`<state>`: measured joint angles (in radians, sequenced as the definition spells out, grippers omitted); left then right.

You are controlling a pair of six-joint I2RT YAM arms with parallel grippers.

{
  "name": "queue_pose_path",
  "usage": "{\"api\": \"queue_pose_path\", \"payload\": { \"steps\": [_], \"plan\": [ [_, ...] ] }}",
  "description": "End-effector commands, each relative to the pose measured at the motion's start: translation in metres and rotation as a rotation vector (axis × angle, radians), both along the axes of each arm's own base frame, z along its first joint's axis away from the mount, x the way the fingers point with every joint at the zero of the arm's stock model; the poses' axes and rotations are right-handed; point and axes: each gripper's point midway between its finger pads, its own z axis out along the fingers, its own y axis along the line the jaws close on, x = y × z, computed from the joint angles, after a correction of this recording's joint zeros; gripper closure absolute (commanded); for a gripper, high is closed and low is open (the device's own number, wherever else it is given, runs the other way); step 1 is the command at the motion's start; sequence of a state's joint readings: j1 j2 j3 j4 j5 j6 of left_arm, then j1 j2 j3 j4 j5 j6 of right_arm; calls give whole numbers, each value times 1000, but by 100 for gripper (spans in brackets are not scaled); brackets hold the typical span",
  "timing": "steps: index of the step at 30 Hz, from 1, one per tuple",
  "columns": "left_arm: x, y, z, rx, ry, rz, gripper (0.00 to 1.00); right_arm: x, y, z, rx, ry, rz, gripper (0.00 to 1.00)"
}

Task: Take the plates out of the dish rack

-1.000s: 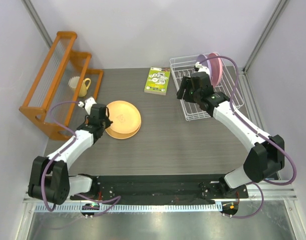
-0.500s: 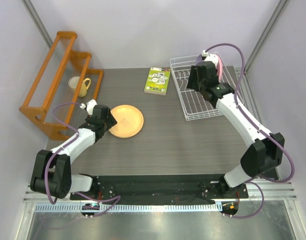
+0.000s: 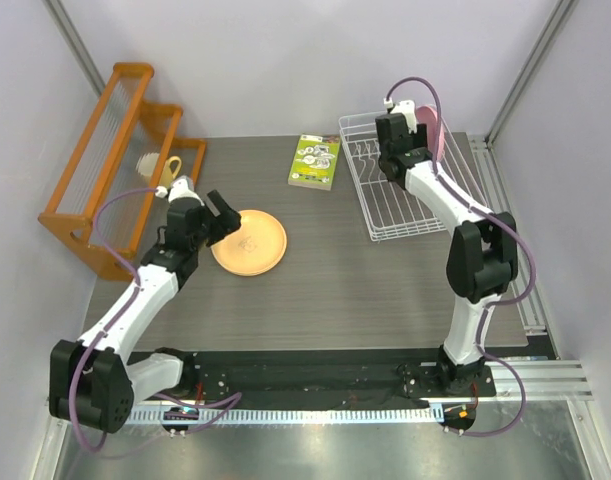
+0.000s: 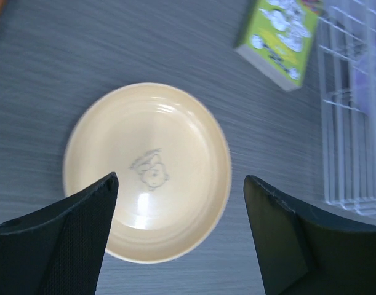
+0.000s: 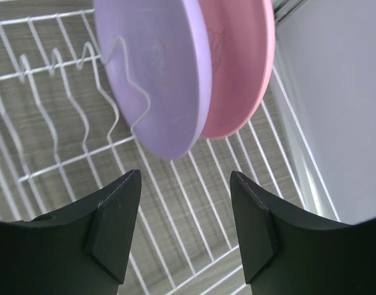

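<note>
Counter [image 3: 365, 280], from above, carries the orange-yellow plate [image 3: 249, 242] flat. Left wrist: left tool [image 4: 180, 180] gapes empty above it. Right wrist: right tool [image 5: 184, 178], open and empty, faces the lilac plate [image 5: 154, 74] in the dish rack [image 5: 46, 117]; better to straddle its rim alone, clear of the pink plate [image 5: 237, 67].

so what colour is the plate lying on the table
Orange-yellow round plastic plate; best in the left wrist view.

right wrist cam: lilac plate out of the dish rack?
No, the lilac plate stands on edge among the wires of the dish rack, right beside the pink plate.
</note>
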<state>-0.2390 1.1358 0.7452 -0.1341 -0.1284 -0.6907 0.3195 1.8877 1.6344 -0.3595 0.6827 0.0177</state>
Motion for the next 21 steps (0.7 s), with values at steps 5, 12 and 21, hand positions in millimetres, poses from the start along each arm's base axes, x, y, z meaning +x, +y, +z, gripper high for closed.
{"api": "queue_pose_path", "payload": {
  "steps": [5,12,21],
  "plan": [
    [7,-58,84,-131,-239,-323,16,49,-20,38,-136,-105,-38,36],
    [6,-66,89,-145,-258,-376,16,75,-27,13,-162,-70,-42,49],
    [10,-67,81,-134,-242,-379,16,82,-29,16,-167,-87,-56,90]
  ]
}}
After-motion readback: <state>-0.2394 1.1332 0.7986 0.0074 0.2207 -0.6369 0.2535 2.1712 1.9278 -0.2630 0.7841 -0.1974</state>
